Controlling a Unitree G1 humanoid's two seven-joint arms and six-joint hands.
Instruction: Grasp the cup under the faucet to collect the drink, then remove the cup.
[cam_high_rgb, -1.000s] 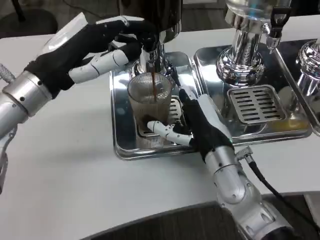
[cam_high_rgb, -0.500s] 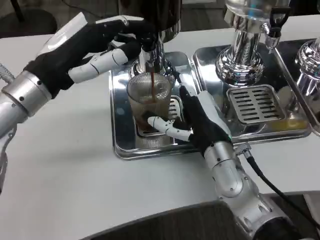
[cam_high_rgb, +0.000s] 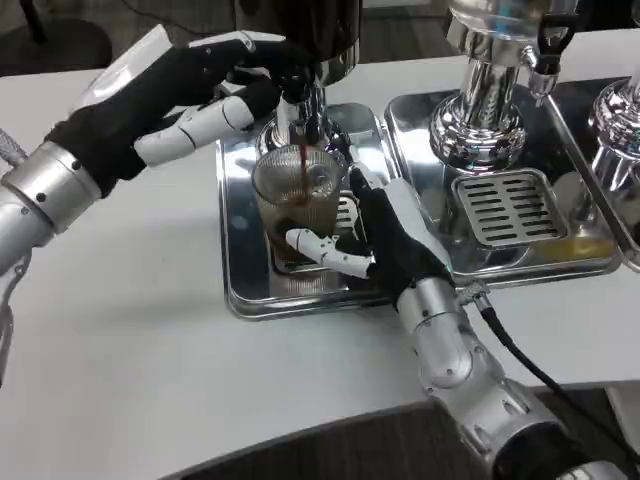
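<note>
Dark brown drink (cam_high_rgb: 303, 170) runs in a thin stream from the faucet (cam_high_rgb: 305, 115) down into the clear ribbed cup (cam_high_rgb: 298, 205), which stands upright on the grate of the left steel drip tray (cam_high_rgb: 240, 270), directly under the faucet. A shallow layer of the brown liquid lies in the bottom of the cup. The right hand (cam_high_rgb: 385, 240) is open around the cup from its right side: the black palm is a little away from the wall of the cup, and one white finger (cam_high_rgb: 325, 250) curls across the front of the cup low down. The left hand (cam_high_rgb: 190, 95) reaches in from the left at the upper part of the machine, and its black fingers (cam_high_rgb: 275, 75) are closed around the tap lever at the top of the faucet, so this hand holds the lever. To the right, a second shiny dispenser (cam_high_rgb: 490, 100) stands on its own steel tray (cam_high_rgb: 560, 262) with a slotted grate (cam_high_rgb: 512, 208). Both trays rest on the white table (cam_high_rgb: 130, 330). A black cable (cam_high_rgb: 520, 355) runs along the right forearm near the wrist.
</note>
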